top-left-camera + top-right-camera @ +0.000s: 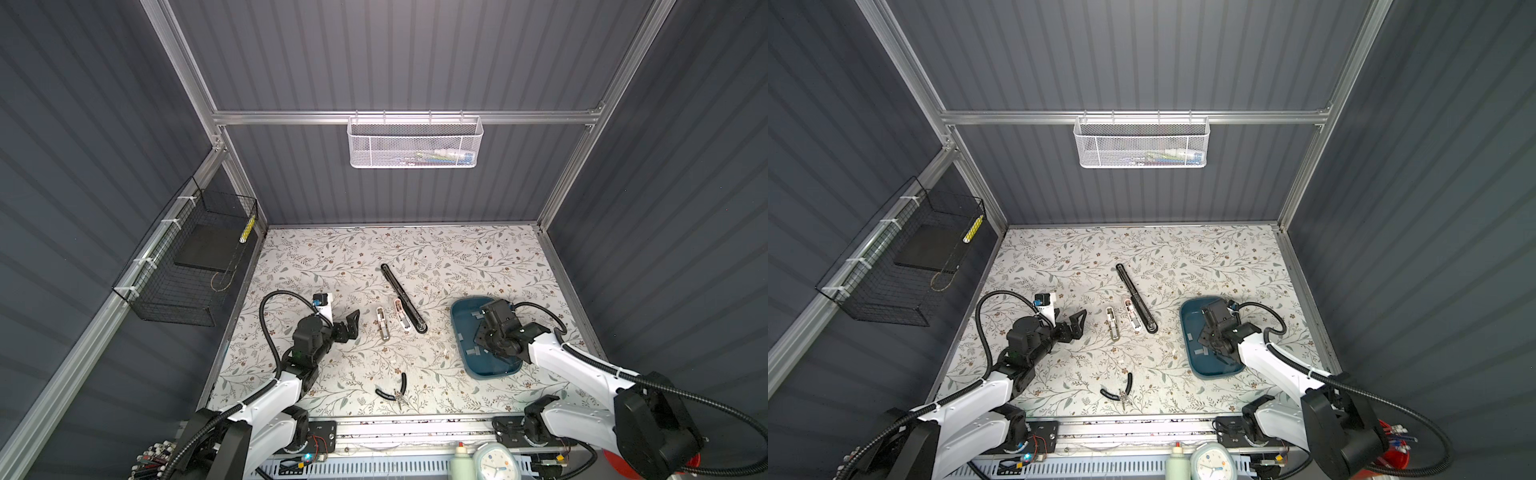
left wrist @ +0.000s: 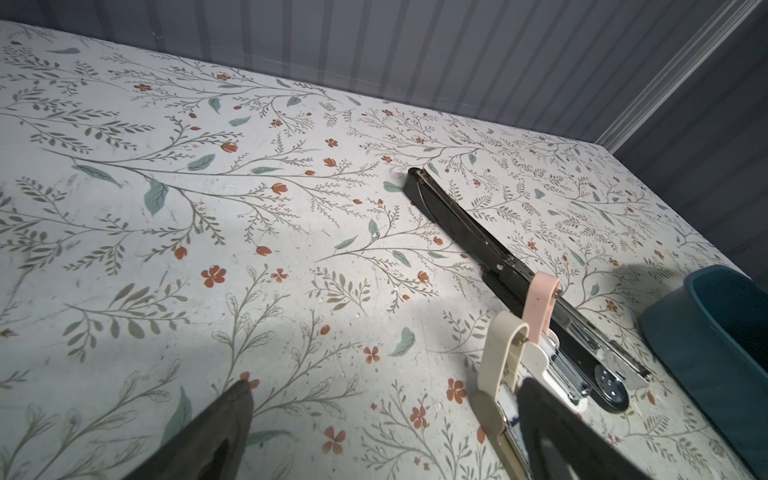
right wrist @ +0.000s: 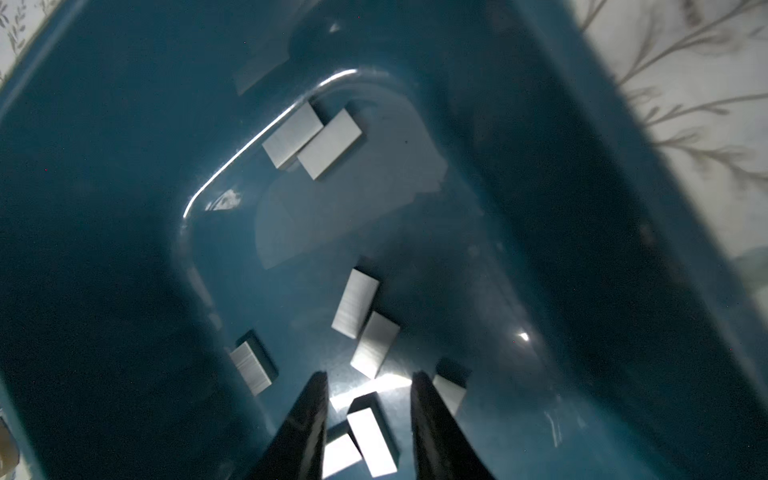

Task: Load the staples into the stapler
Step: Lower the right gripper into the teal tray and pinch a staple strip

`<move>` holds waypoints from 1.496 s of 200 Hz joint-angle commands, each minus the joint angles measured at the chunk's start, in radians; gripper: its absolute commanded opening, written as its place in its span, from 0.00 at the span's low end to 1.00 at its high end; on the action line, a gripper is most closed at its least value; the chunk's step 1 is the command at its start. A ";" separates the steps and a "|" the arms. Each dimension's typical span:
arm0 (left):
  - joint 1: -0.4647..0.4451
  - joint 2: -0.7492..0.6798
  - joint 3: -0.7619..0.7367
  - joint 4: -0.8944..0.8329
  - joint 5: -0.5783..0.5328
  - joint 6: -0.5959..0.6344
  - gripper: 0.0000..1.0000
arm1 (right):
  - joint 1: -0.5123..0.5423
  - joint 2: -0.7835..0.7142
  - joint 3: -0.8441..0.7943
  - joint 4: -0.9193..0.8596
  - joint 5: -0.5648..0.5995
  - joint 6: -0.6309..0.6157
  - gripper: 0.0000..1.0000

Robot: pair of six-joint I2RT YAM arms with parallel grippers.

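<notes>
Two claws we see over a floral desk between grey walls: left claw gaping, right claw parted above staples.

The staples, small flat silver-grey strips, lie scattered singly and in touching pairs on the floor of the blue tray, while the long black stapler lies flat and diagonal on the flowered table, left of that tray.
</notes>
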 commanded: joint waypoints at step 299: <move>0.001 0.015 0.010 0.038 -0.078 0.000 0.99 | -0.043 0.220 0.100 0.108 -0.023 -0.183 0.36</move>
